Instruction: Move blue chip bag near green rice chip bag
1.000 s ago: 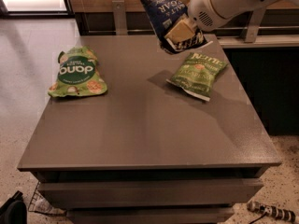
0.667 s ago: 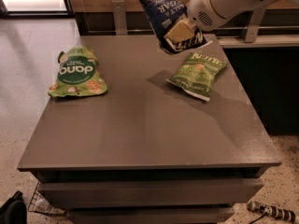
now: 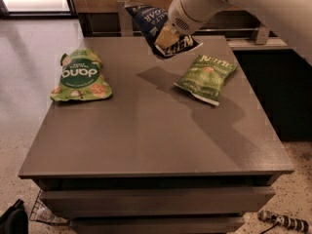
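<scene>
Blue chip bag (image 3: 147, 17), clamped in pincer (image 3: 165, 37), hangs near olive bag (image 3: 207, 77).

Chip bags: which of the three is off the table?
The blue chip bag, hanging in the gripper above the far side of the table. The green rice chip bag and the olive-green bag lie flat on it.

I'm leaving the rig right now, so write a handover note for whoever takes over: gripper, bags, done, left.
The gripper is shut on the blue chip bag, holding it in the air over the far side of the table.
The green rice chip bag lies flat on the table's left side.
An olive-green Kettle bag lies on the right; not part of the job.
Done: blue chip bag lifted.
Left: carry it left, set it down beside the green rice chip bag.
</scene>
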`<act>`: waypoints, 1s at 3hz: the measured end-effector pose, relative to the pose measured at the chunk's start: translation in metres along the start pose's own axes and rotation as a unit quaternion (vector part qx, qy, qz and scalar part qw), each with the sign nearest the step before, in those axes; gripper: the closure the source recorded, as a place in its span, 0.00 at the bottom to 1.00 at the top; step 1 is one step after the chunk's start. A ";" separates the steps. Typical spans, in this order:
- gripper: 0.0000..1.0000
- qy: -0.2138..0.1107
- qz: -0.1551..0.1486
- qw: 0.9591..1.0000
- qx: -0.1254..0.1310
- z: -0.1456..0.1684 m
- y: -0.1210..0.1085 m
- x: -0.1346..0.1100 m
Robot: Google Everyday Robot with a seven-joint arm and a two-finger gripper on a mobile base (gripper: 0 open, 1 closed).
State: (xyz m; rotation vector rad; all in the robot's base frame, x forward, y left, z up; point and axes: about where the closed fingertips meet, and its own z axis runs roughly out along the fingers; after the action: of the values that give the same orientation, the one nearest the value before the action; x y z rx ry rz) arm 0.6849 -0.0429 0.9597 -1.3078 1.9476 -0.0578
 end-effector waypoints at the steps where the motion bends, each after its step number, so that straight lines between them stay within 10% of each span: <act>1: 1.00 0.014 0.006 1.000 0.010 0.027 0.002 -0.006; 2: 1.00 0.006 0.021 1.000 0.008 0.056 0.007 -0.013; 3: 1.00 -0.020 0.026 0.998 -0.052 0.096 0.031 -0.027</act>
State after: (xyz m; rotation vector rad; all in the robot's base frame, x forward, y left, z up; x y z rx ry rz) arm 0.7249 0.0281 0.8951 -1.3137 1.9708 0.0956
